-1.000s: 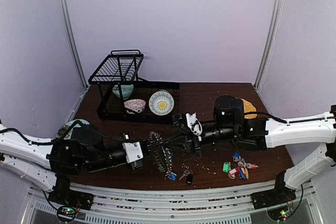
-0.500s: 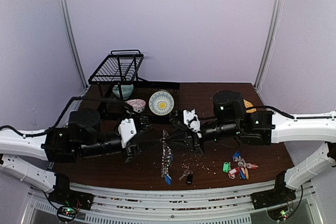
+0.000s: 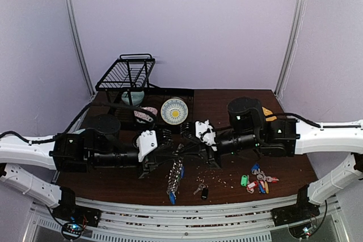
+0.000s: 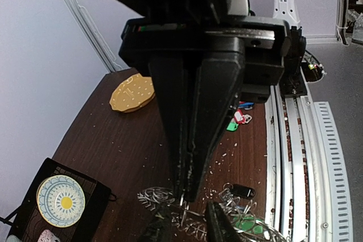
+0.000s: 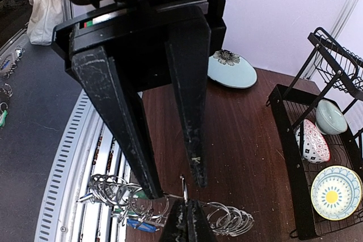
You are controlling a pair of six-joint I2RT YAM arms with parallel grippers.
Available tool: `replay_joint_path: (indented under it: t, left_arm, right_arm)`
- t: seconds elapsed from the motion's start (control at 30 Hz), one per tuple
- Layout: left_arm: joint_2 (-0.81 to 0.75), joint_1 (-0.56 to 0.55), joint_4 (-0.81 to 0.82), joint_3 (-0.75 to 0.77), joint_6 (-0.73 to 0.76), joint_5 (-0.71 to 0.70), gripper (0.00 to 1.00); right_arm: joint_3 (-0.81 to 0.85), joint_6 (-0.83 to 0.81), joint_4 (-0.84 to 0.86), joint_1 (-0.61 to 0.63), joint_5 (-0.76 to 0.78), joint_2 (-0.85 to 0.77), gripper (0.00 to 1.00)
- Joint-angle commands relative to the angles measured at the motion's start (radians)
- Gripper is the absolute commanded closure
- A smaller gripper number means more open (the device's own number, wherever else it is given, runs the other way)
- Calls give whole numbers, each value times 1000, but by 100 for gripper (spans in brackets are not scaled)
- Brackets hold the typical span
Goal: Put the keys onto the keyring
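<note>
The keyring (image 3: 176, 173) hangs in the air between my two grippers, its small silver rings and a blue tag (image 3: 172, 199) dangling over the table. My right gripper (image 3: 183, 148) is shut on one small ring of it; in the right wrist view its fingertips (image 5: 187, 212) pinch that ring, with more rings (image 5: 229, 217) on both sides. My left gripper (image 3: 167, 151) is open, with its fingers (image 5: 125, 123) astride the keyring's rim. In the left wrist view (image 4: 187, 232) the rings (image 4: 156, 199) lie between its tips. The keys (image 3: 199, 187) lie on the table with a black fob (image 4: 243, 191).
A black dish rack (image 3: 131, 86) at the back left holds a yellow-patterned plate (image 3: 173, 110) and bowls. A bunch of coloured tags (image 3: 258, 183) lies at the right front. An orange disc (image 4: 131, 92) lies behind the right arm. A pale blue plate (image 5: 229, 69) lies at the left. Crumbs dot the table.
The keyring left the left gripper and now hangs from the right one. The left gripper rose, drew back, then moved right again to the ring, jaws open.
</note>
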Motion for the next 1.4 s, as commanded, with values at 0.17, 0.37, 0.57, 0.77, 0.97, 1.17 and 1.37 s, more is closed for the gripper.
replay_joint_path:
  t: [0.17, 0.37, 0.57, 0.77, 0.97, 1.17, 1.37]
  left_arm:
    - [25, 2, -5, 37, 15, -56, 87]
    - [18, 2, -5, 31, 29, -70, 93]
    - [10, 2, 22, 31, 26, -58, 82]
    - [9, 2, 39, 32, 27, -47, 88]
    - [13, 2, 50, 33, 36, -40, 98]
    - [-6, 2, 70, 17, 55, -37, 100]
    - [-37, 2, 99, -24, 64, -74, 100]
  right_arm:
    - [17, -14, 35, 8, 3, -43, 100]
    - [15, -22, 33, 9, 0, -44, 100]
    - [18, -23, 29, 9, -4, -40, 100]
    - [19, -27, 27, 10, -2, -40, 100]
    - [23, -31, 18, 9, -7, -34, 100]
    - [21, -37, 12, 9, 5, -36, 100]
    - [-16, 72, 32, -23, 122, -88, 72]
